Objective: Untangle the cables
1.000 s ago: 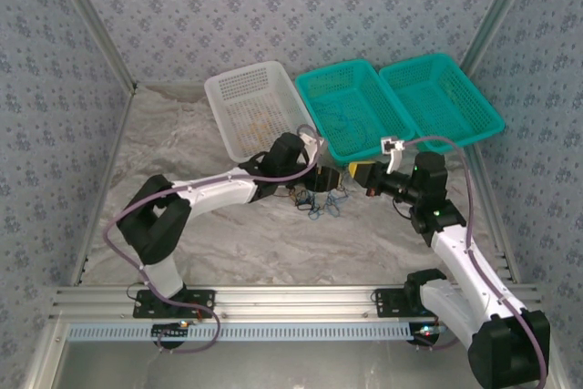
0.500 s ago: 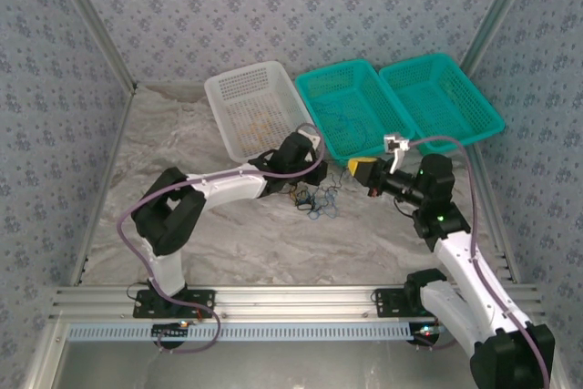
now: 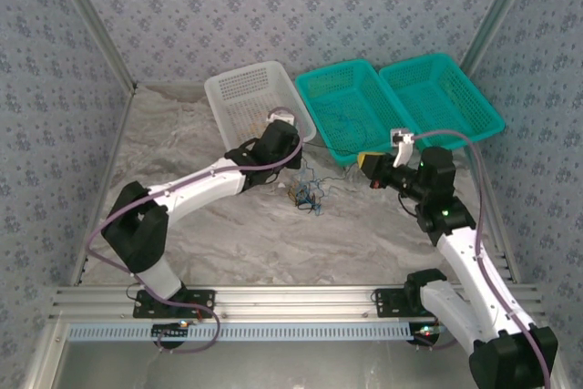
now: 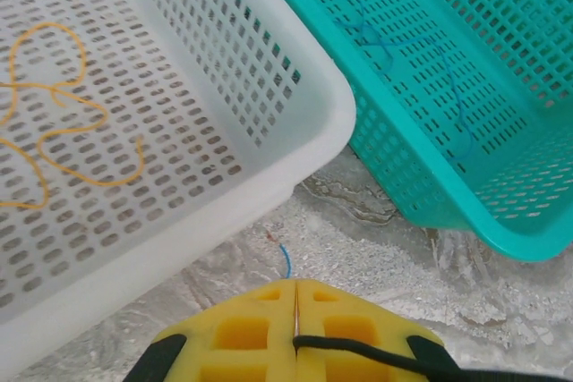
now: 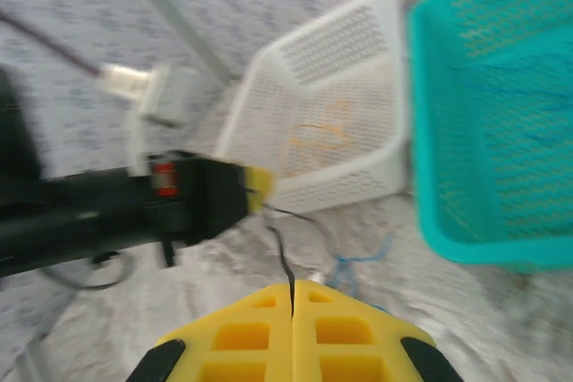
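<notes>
Cables (image 3: 308, 193): a small tangle of blue, black and yellow-orange wire lay on the pale marbled table (image 3: 200, 216). It sat just below the centre of the top view, between the two gripper heads and below the gap between the white basket and the nearer teal one.
Left gripper (image 4: 295, 285): at the bottom edge of its wrist view, its yellow pads were pressed flat together. They were clenched on a black wire (image 4: 358, 343) that crossed the right-hand pad into the seam. A short blue wire end (image 4: 286, 261) stuck up just above the tips.
Right gripper (image 5: 292, 288): at bottom centre of its blurred wrist view, its pads were closed tight, pinching a thin black strand (image 5: 279, 248). The strand ran from the seam up and left toward the other arm's yellow tip.
White basket (image 3: 250, 102): upper centre-left of the top view, with a loose orange wire (image 4: 54, 123) looped on its floor.
Middle teal basket (image 3: 351, 107): just right of the white one, with a thin blue wire (image 4: 385, 42) lying inside.
Far teal basket (image 3: 442, 97): upper right, just beside the middle one; its contents could not be told.
</notes>
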{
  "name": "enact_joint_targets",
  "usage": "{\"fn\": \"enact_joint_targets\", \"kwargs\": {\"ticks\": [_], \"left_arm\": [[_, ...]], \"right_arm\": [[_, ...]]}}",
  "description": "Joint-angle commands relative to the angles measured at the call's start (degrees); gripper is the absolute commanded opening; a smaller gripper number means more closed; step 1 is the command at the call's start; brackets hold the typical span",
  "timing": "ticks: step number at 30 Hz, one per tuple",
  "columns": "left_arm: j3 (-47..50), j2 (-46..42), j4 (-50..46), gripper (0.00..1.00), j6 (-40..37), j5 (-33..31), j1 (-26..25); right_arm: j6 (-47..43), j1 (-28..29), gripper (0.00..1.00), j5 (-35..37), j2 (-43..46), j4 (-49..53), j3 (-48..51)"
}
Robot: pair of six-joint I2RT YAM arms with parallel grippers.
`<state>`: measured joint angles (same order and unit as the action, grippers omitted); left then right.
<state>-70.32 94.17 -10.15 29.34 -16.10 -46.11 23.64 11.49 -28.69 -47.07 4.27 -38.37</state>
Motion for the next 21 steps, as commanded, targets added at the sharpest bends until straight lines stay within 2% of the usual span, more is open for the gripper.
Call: {"fn": "enact_joint_targets", "kwargs": {"ticks": [1,4,5,8,9,12,14,16,17,19,20,21], "left_arm": [[-3.80,-3.77,-5.90,0.00,-1.42,-5.48,0.12],[-6.90,-4.63,-10.05,0.00,-3.25,-9.32,0.04],[-7.56,-4.99,-10.13,0.00,-4.70,-8.00,0.11],[-9.60,-6.01,-8.55,0.00,-8.93,7.50,0.50],[-10.71,-5.97,-8.56,0.00,-8.83,11.09,0.57],[-14.78,-5.25,-9.13,0.00,-6.38,27.53,3.16],[-14.71,-5.68,-7.24,0.00,-3.89,33.86,4.85],[-13.04,-5.45,-5.69,0.00,-4.40,34.74,4.85],[-14.10,-3.60,-8.92,0.00,-5.94,32.37,4.48],[-20.92,2.82,-23.44,0.00,-8.05,20.44,3.44],[-21.87,4.34,-26.43,0.00,-8.24,16.48,3.14],[-20.22,3.26,-24.42,0.00,-7.61,16.78,3.19]], "right_arm": [[-1.78,-0.19,0.00,13.18,-1.58,9.90,-2.27],[-0.75,-0.19,0.00,16.23,-2.57,11.18,-2.29],[-0.65,-0.11,0.00,16.92,-2.95,11.64,-2.38],[-1.41,-0.10,0.00,14.18,-3.64,11.26,-2.79],[-1.43,-0.03,0.00,12.98,-3.58,10.48,-2.69],[-1.70,0.37,0.00,9.21,-2.94,7.77,-2.33],[-2.21,0.79,0.00,7.20,-2.27,6.06,-2.02],[-2.70,1.29,0.00,6.05,-1.23,4.09,-1.31],[-2.89,1.47,0.00,6.00,-0.89,3.23,-0.86],[-3.11,1.53,0.00,6.58,-1.00,3.10,-0.61],[-3.52,1.61,0.00,5.83,-1.43,3.00,-0.59],[-3.73,1.70,0.00,4.48,-1.91,2.92,-0.67]]}}
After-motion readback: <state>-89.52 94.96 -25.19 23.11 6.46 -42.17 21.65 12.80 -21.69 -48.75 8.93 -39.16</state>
